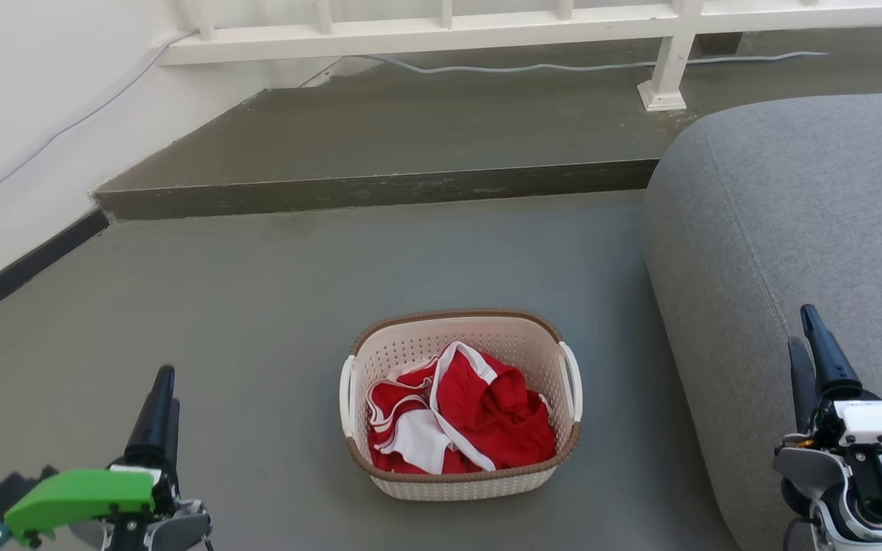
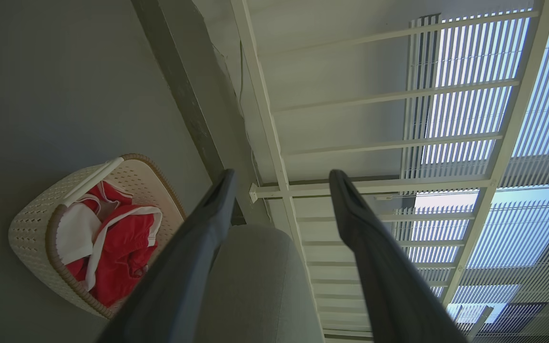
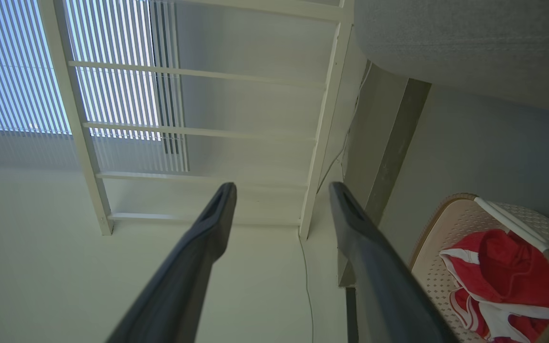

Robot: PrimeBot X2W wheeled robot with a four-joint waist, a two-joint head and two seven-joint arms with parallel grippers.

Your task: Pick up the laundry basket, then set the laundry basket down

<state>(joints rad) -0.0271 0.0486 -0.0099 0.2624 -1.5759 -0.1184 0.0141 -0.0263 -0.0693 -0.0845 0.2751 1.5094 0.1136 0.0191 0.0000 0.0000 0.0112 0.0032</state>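
The left hand (image 1: 163, 383) hung at the lower left of the head view, its two dark fingers pointing up and away, with a bright green part (image 1: 77, 497) fixed behind them at the wrist. Seen from the left wrist, those fingers stood wide apart with nothing between them. The right hand (image 1: 801, 325) sat at the lower right, in front of the side of a grey sofa (image 1: 793, 214), and its own wrist view showed its fingers spread just as wide and gripping nothing. Neither hand touched anything.

Between the two hands, well apart from each, the laundry basket (image 1: 472, 486) stood upright on the grey floor (image 1: 257, 306), nearer to the sofa than to the wall (image 1: 27, 115) on the left. Its cream perforated sides carried a brown woven-look rim, and a white handle (image 1: 347, 394) sat on each short side. Inside lay red clothing with white trim (image 1: 479, 405), crumpled in a heap; it may have been one garment or several, the folds made that hard to judge.

Beyond the basket the floor rose in a low dark step (image 1: 380, 191) to a higher level. A pale cable (image 1: 525, 67) ran along that level, and a white railing (image 1: 426, 30) stood at its far edge
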